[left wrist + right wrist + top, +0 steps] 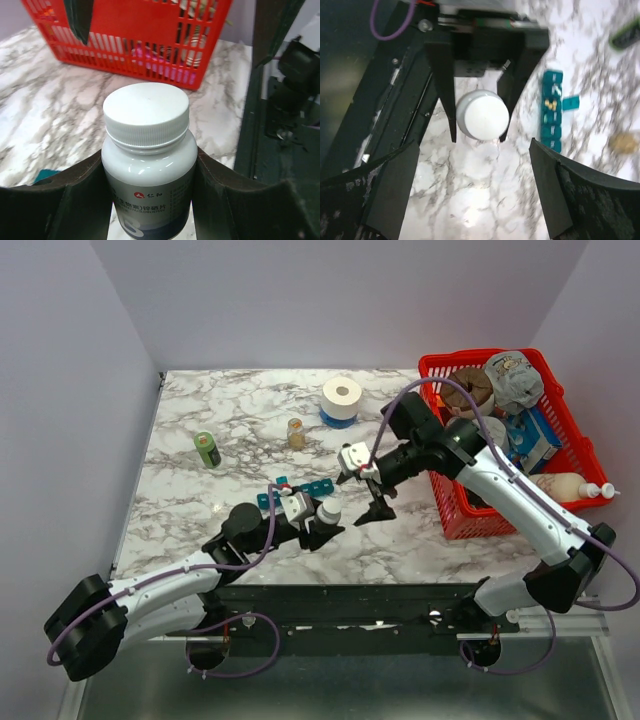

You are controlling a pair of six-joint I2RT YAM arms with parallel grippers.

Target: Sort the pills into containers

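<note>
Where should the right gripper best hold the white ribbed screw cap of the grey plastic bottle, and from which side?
Grip the white screw cap on its ribbed side wall, coming straight down. The grey plastic bottle stands upright; the left gripper clamps its body below the cap, leaving that wall free under the open right gripper.

A teal pill organizer, a narrow strip of small square compartments, lay flat and slightly slanted on the marble tabletop, near its front middle. One compartment stood open, its lid flipped out sideways, with a few tiny tan pills inside.
</note>
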